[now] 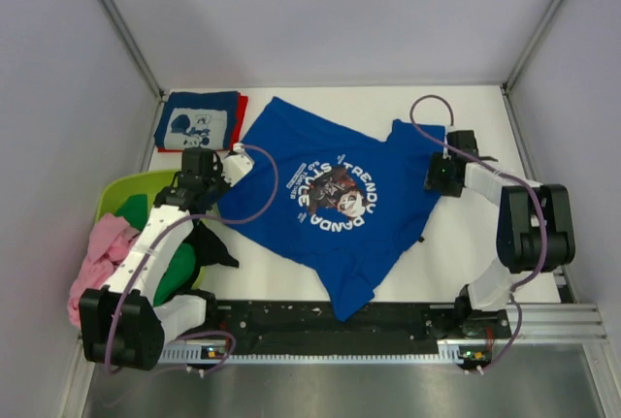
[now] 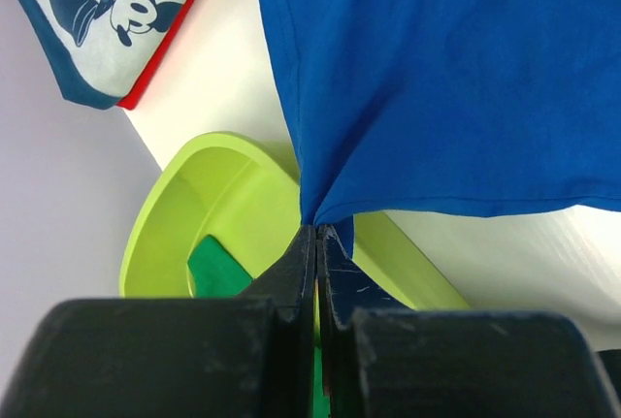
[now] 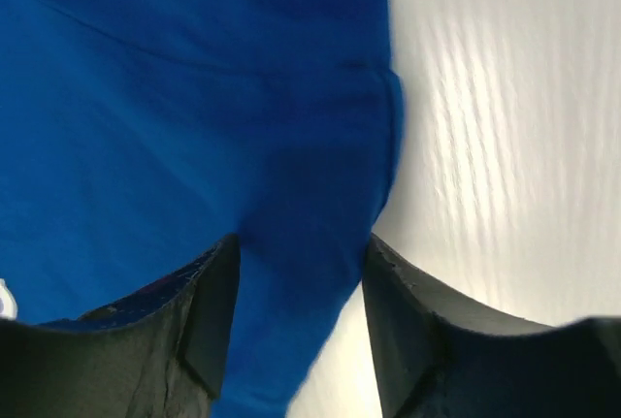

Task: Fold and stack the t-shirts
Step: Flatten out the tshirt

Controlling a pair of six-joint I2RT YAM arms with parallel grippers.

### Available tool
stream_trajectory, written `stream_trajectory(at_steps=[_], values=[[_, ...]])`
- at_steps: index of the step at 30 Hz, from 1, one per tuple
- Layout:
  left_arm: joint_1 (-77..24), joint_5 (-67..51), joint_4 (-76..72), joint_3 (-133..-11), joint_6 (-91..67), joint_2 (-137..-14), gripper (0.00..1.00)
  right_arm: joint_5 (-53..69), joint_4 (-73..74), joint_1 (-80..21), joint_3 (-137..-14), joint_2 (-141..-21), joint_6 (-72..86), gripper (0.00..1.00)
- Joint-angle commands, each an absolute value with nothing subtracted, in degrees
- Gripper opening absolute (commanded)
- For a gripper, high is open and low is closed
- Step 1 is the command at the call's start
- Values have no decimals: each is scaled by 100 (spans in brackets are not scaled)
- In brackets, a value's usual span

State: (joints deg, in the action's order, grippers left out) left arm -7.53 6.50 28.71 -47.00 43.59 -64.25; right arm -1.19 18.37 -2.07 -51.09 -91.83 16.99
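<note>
- The white table [image 1: 340, 103] is carrying everything, with both arms reaching in from its 6 o'clock edge.
- The big blue t-shirt [image 1: 291, 146] is lying spread at the centre of the table, print up. Its long axis is running slantwise from about 10 o'clock to about 4 o'clock.
- The left arm [image 1: 155, 234] is reaching to the shirt's 9 o'clock edge. In its wrist view the left jaws are pressed together and pinching a corner of the blue cloth [image 2: 437, 79], which is fanning away from them toward 12 o'clock.
- The right arm [image 1: 524, 224] is reaching to the shirt's 3 o'clock edge. The right jaws are standing spread, with the blue edge [image 3: 175, 98] passing between them and bare table lying at their 3 o'clock. I cannot tell whether they are touching the cloth.
- The two arms are therefore sitting at opposite ends of the shirt's long axis, each nearest its own side. Any stretching or lifting seems to be waiting on the right jaws closing on the edge between them.
- The lime tub [image 1: 121, 195] is sitting at 9 o'clock, just beside the left jaws, with a green shirt [image 1: 175, 273] in it and a pink shirt [image 1: 97, 263] spilling over its near rim.
- The folded navy cartoon shirt [image 1: 199, 122] is resting on a red shirt [image 1: 243, 103] at 11 o'clock, just beside the blue one.
</note>
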Motion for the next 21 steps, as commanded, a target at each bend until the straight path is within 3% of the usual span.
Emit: stream_trajectory(at_steps=[1,3,4,8,14,15,17,18,21], values=[[-721,527,2900,-4650,4149,-6284,0,334,1652,-185,-5730,-9851,1793,39],[-729,519,2953,-4649,4148,-6293,0,448,1688,-80,-5967,-10028,1802,5],[-721,466,2988,-4641,4131,-6293,0,370,1688,-79,-6116,-10046,1784,0],[-729,-417,3435,-4755,4183,-6293,0,185,1933,-70,-7256,-10089,1574,0],[-852,-1906,3929,-4790,4149,-6205,0,562,2309,-70,-9400,-11239,968,0],[-887,-1968,3929,-4738,4140,-6196,0,650,2633,-70,-9744,-11467,862,11],[-975,-2056,3981,-4589,4183,-6205,0,616,3476,-70,-10544,-11803,756,52],[-993,-2065,4016,-4544,4210,-6205,0,389,3637,-79,-10625,-11760,773,60],[-1002,-1952,4017,-4430,4236,-6161,0,-367,3832,-79,-9821,-11007,992,65]])
